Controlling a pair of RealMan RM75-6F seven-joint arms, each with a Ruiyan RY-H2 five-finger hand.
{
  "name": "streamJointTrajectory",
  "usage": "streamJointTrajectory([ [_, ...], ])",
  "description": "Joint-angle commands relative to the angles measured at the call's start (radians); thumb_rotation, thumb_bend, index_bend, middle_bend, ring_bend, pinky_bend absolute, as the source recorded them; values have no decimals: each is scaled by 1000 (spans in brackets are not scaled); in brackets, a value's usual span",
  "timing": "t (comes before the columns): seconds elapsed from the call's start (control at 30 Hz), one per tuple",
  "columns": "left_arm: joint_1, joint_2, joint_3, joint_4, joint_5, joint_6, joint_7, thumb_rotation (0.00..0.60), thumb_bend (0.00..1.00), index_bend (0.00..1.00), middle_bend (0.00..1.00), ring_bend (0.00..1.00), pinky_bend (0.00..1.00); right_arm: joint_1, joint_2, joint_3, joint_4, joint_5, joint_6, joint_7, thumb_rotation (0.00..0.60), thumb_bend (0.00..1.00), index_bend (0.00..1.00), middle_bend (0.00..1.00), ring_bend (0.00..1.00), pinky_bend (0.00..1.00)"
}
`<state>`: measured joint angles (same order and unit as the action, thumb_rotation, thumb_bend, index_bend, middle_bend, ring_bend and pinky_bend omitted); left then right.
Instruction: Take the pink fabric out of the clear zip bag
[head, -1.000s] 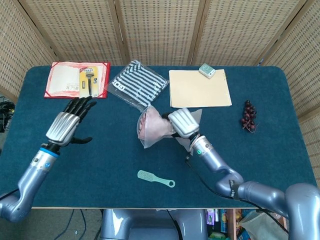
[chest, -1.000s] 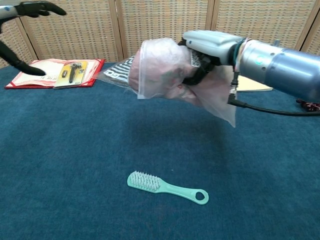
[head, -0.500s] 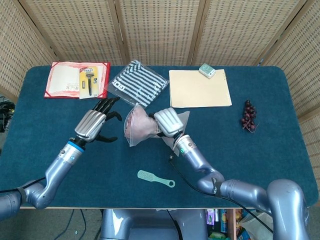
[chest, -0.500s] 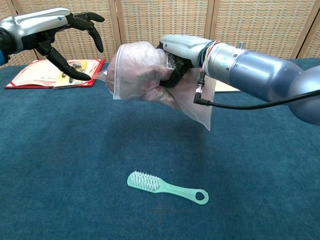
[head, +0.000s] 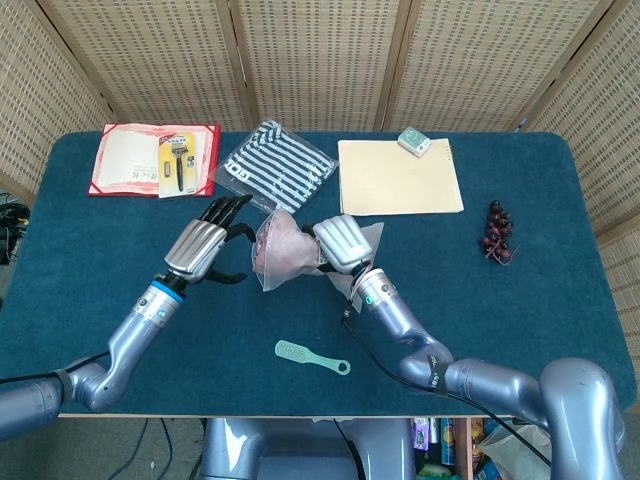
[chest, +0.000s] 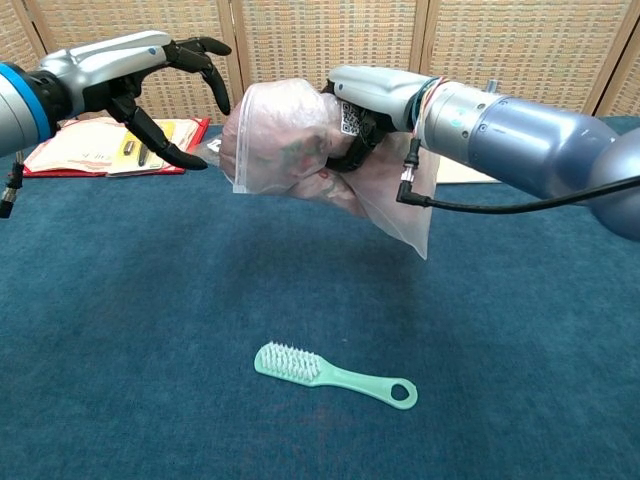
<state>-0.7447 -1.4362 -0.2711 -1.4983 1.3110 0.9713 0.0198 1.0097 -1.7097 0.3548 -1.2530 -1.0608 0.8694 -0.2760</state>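
My left hand has moved in closer since half a second ago; its dark fingers are spread apart, holding nothing, just beside the open end of the clear plastic zip bag. My right hand still grips that bag in mid-air above the desk, and it has shifted only slightly. The bunched pink fabric is still inside the bag, between my two hands.

Below my hands, on the dark blue cloth-covered desk, lies a mint-green plastic brush. Beyond my left hand sits a red-bordered card folder with a packaged razor on it. Just past my fingers lies a black-and-white striped cloth in a clear bag. Beyond my right hand is a tan paper folder carrying a small pale green box, and well off to its right a cluster of dark red grapes. Woven wicker screens stand behind the desk.
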Motion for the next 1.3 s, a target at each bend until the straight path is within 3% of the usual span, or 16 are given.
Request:
streamJointTrajectory([
  [0.03,-27,-47,-5,32,-28,-21,2,600,96,408,0,0,0,-1,3,0,-4,4,3,1,600,805,637,660,698,579],
  [0.4,-58,-119,-4,91,-41,-15,-15,600,95,408,0,0,0,-4,18,-9,-20,15,6,4,600,805,637,660,698,580],
  [0.9,-80,-88,-19,43,-74,-24,3,600,95,409,0,0,0,-11,28,-27,-14,21,10,1,600,805,637,661,698,580],
  [1.3,-123,-141,-27,74,-134,-48,55,600,104,422,0,0,0,-11,42,-25,-33,26,11,6,600,805,637,660,698,580],
])
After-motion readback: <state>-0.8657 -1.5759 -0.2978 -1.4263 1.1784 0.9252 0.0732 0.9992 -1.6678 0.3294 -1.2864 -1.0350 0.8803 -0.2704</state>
